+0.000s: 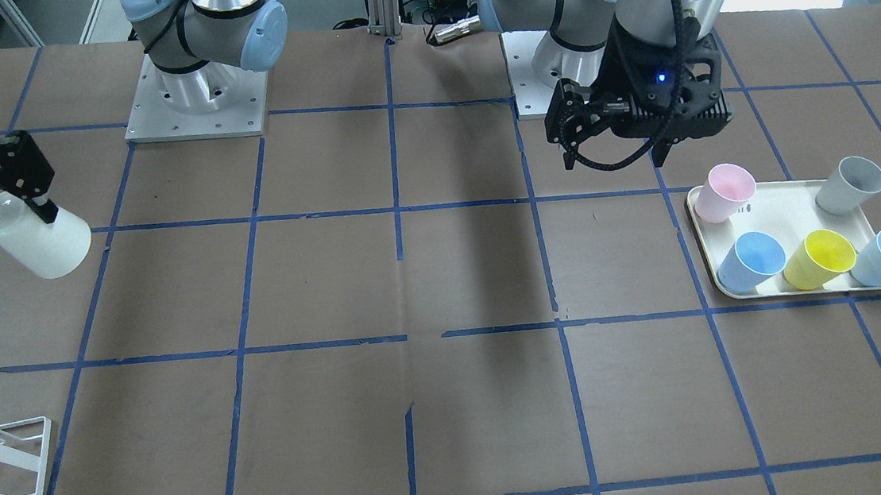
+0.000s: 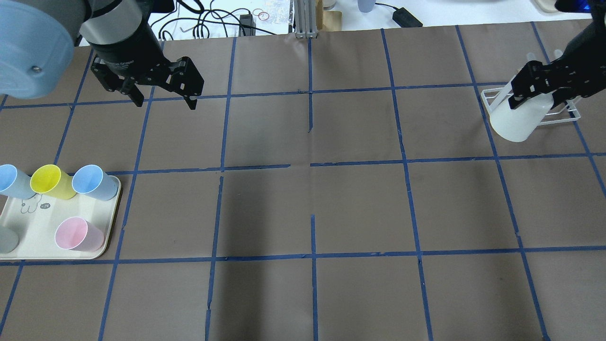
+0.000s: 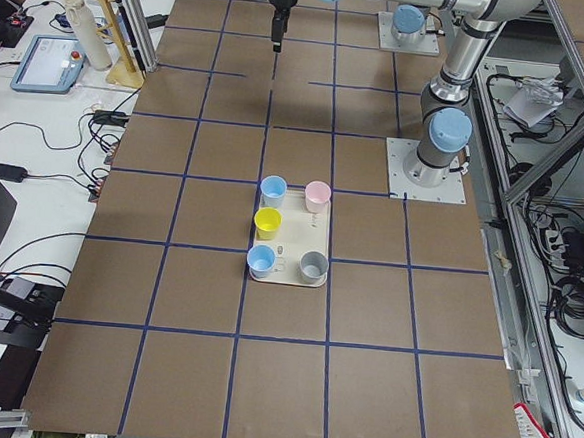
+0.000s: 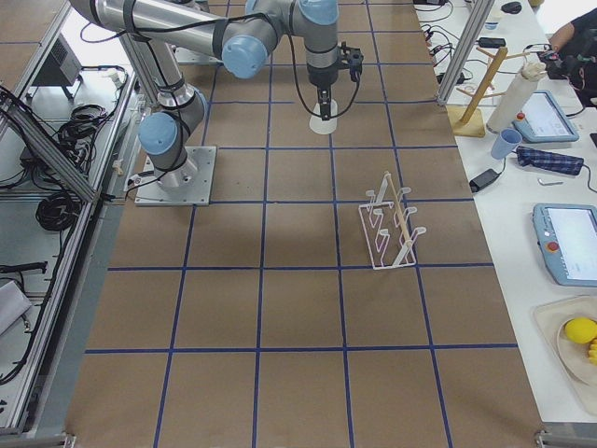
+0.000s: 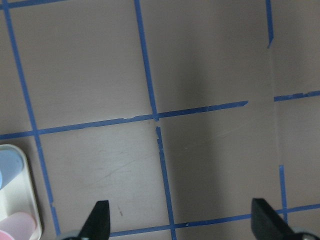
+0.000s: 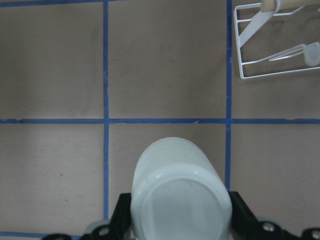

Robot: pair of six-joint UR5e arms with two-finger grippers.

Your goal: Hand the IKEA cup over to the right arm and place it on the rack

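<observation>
Right pincer (image 2: 532,101) is mine: clamped on pale cup (image 2: 517,121) near base. Cup probably light, smooth, slippery; thin wall, squeeze gently. Rack (image 4: 392,224) ahead-right of pincer.

The front-facing camera looks steeply down from across the table (image 1: 443,279), the overhead one from the opposite side; both share the tray (image 1: 788,205) near the left gripper (image 1: 614,154). The right wrist camera sits very near the IKEA cup (image 6: 175,200).
</observation>
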